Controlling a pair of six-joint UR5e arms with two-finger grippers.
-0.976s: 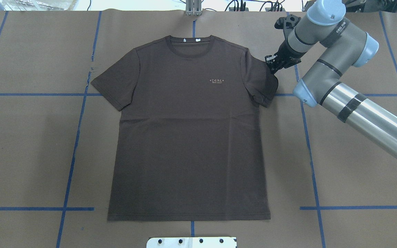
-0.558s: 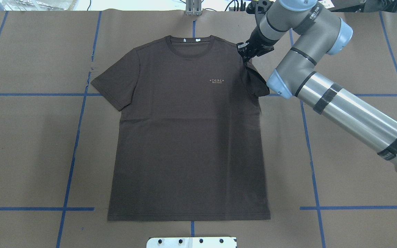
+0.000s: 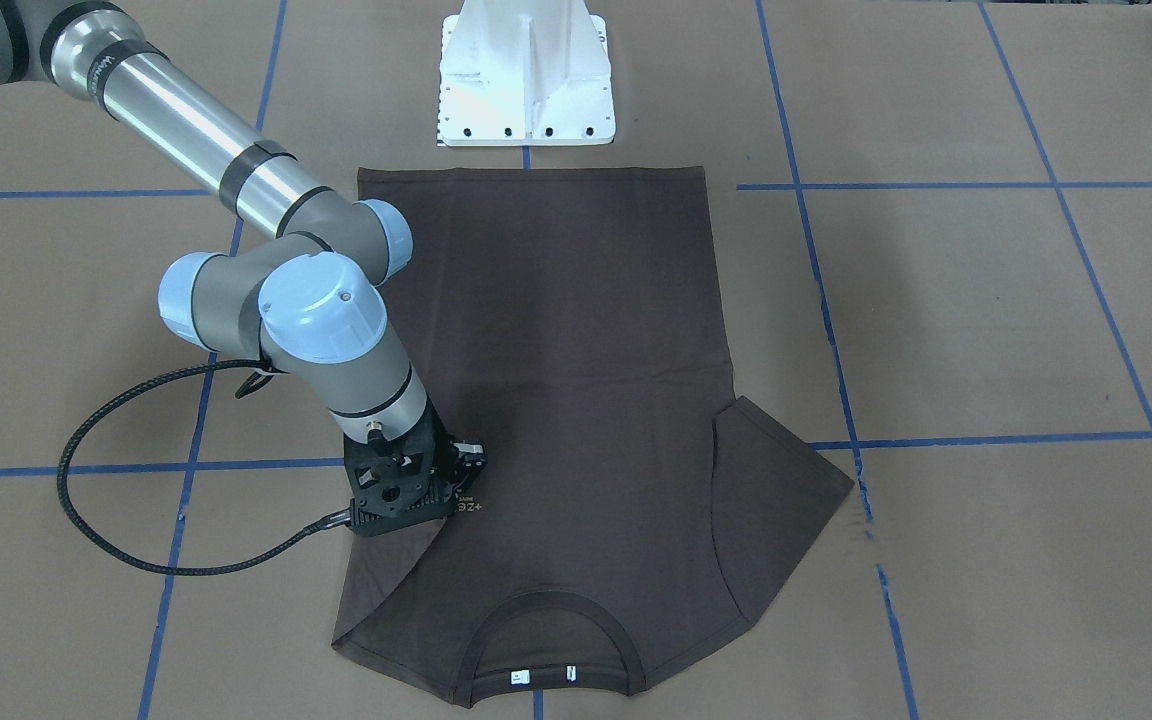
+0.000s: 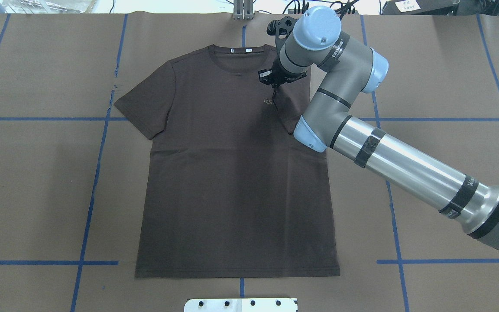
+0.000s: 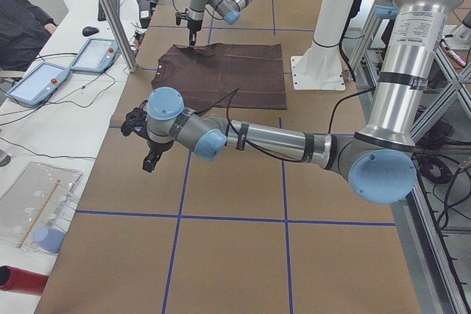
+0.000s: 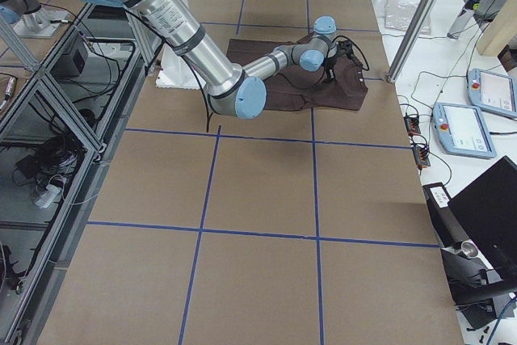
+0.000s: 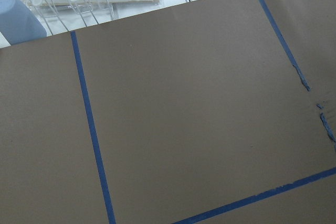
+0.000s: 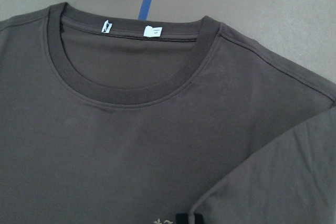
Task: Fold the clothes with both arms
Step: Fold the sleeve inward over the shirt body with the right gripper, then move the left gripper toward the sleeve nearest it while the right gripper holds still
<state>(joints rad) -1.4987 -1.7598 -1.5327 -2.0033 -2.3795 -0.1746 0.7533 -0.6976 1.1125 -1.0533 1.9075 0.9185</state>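
**A:** Where's the work, and who has it?

**B:** Brown-papered table [image 4: 448,65]. The T-shirt [image 4: 232,186] lies flat and face up at mid-table. The right arm [image 4: 405,167] reaches across it. The left arm [image 5: 272,141] is well off to the left, over bare paper.

**A:** Step in hand?

**B:** I judge it to be the right sleeve fold. The right sleeve [image 4: 295,106] is drawn inward over the chest, with the right gripper [image 4: 275,82] pinched closed on its cuff edge, just right of the chest print [image 4: 269,102]. The left gripper [image 5: 149,161] shows only in the side view, with its fingers wide open.

**A:** How to do it well?

**B:**
- Lower the cuff until the cloth rests on the chest before letting go.
- Keep the crease running straight down the right side of the body, so the shoulder doesn't bunch.
- Don't drag the chest layer underneath.
- The left sleeve [image 4: 145,106] is spread out and not yet folded. The left arm would need to mirror this fold there.

**A:** Orientation?

**B:** The long axis runs near to far. The hem [image 4: 236,274] is near, by the robot's base. The collar [image 8: 131,97] points far, and the white neck labels [image 8: 153,31] show inside its far edge.
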